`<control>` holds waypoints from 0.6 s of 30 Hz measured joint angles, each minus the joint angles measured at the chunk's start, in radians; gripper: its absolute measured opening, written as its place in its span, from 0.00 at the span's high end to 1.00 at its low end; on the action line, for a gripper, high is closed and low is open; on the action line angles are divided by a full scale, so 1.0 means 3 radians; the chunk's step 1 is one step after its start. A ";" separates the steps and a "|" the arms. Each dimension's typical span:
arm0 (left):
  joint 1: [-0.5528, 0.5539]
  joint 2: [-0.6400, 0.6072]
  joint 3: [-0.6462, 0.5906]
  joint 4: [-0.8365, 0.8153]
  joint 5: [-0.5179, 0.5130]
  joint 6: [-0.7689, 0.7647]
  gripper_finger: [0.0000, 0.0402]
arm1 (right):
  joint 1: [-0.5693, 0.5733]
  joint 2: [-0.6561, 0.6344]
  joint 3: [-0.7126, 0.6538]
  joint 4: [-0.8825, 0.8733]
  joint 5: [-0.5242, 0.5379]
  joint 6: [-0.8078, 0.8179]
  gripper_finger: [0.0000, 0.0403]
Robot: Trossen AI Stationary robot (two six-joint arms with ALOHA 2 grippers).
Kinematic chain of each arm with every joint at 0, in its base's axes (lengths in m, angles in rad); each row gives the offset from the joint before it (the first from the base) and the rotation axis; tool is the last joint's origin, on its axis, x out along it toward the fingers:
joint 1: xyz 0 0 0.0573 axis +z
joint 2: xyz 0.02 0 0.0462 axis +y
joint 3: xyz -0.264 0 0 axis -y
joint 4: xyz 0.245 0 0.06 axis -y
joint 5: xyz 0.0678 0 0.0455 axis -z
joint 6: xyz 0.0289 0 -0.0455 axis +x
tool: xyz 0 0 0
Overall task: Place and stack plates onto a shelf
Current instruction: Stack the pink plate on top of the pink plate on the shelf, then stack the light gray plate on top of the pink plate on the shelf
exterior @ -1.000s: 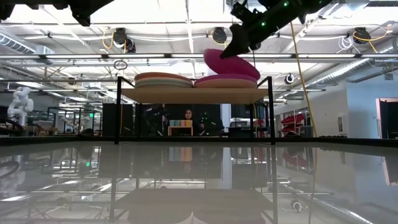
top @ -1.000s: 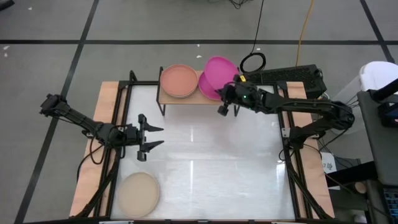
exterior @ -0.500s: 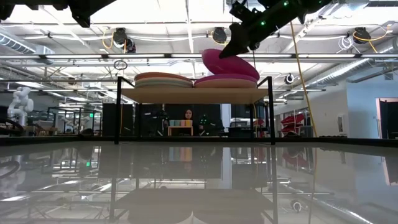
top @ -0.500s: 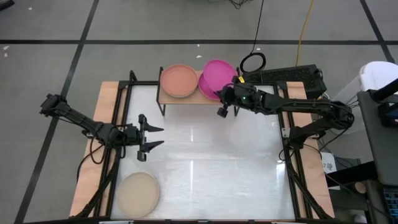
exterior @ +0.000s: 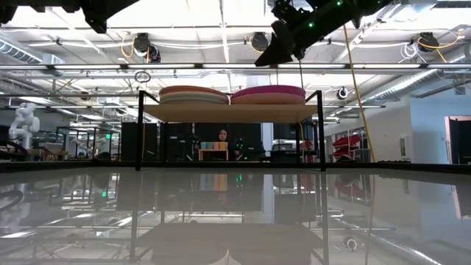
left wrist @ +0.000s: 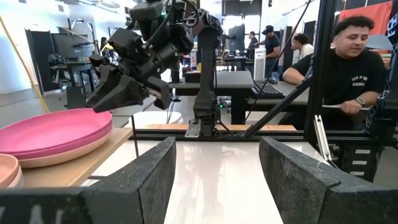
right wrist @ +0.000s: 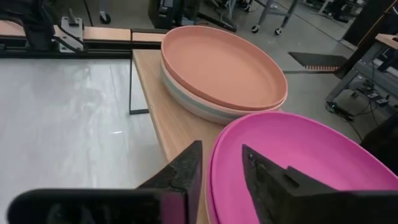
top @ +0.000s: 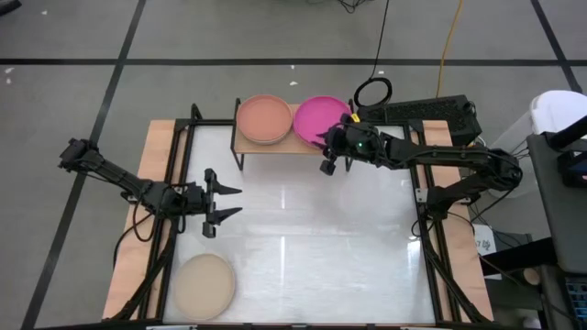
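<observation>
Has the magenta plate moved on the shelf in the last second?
Yes. The magenta plate, earlier tilted up, now lies flat on its stack on the shelf, and the right gripper has let go.

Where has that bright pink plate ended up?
In the high view the magenta plate lies flat atop the right-hand stack on the shelf, beside the peach-orange plate, with the right gripper open just off its near edge.

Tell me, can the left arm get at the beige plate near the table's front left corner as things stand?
Probably yes: the left gripper hangs open just behind the beige plate, and nothing lies between them.
</observation>
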 joint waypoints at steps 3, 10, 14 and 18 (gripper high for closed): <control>0.0000 0.0000 0.0000 0.0000 0.0000 -0.0006 0.42 | 0.0000 0.0000 0.0000 0.0000 0.0005 0.0033 0.73; 0.0000 0.0000 0.0000 -0.0065 0.0025 -0.0263 0.42 | 0.0071 -0.0080 -0.0006 0.0085 -0.0238 0.0159 0.70; 0.0000 0.0014 0.0000 -0.0177 0.0064 -0.0735 0.42 | 0.0327 -0.0266 -0.0003 0.0446 -0.0845 0.0412 0.72; -0.0021 0.0105 0.0005 -0.0247 0.0260 -0.0688 0.42 | 0.0737 -0.0298 -0.0001 0.0617 -0.0969 0.0257 0.74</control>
